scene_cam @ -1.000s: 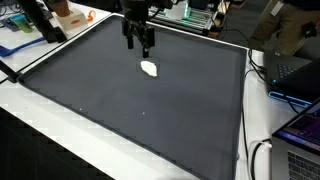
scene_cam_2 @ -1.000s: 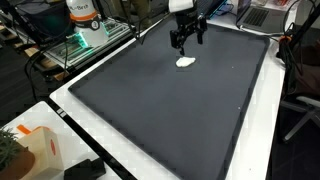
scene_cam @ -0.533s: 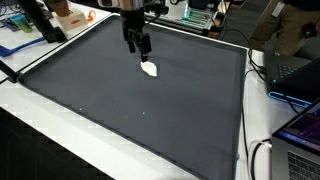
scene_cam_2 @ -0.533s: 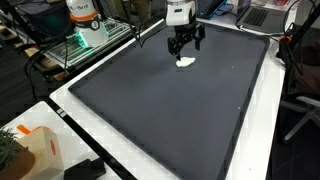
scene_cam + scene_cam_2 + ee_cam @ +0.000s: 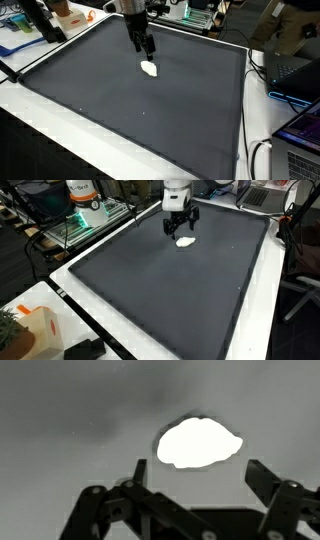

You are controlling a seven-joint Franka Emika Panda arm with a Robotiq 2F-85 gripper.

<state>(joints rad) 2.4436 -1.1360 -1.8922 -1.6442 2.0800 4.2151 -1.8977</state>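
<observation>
A small white lump (image 5: 150, 69) (image 5: 186, 242) lies on the dark grey mat (image 5: 130, 110) (image 5: 160, 290) toward its far end. My gripper (image 5: 141, 47) (image 5: 179, 225) hangs just above the mat beside the lump, its fingers spread and holding nothing. In the wrist view the white lump (image 5: 199, 442) shows bright against the mat, just beyond the gap between the two dark fingertips (image 5: 137, 470), and the gripper (image 5: 198, 478) is open.
A white border (image 5: 40, 110) frames the mat. Orange and white items (image 5: 68, 14) and a bottle (image 5: 84, 194) stand off the mat's far corner. Laptops and cables (image 5: 290, 90) crowd one side. An orange-topped white box (image 5: 35, 325) sits near a front corner.
The gripper has slid a little along the mat's far end, still open. The white lump has not moved.
</observation>
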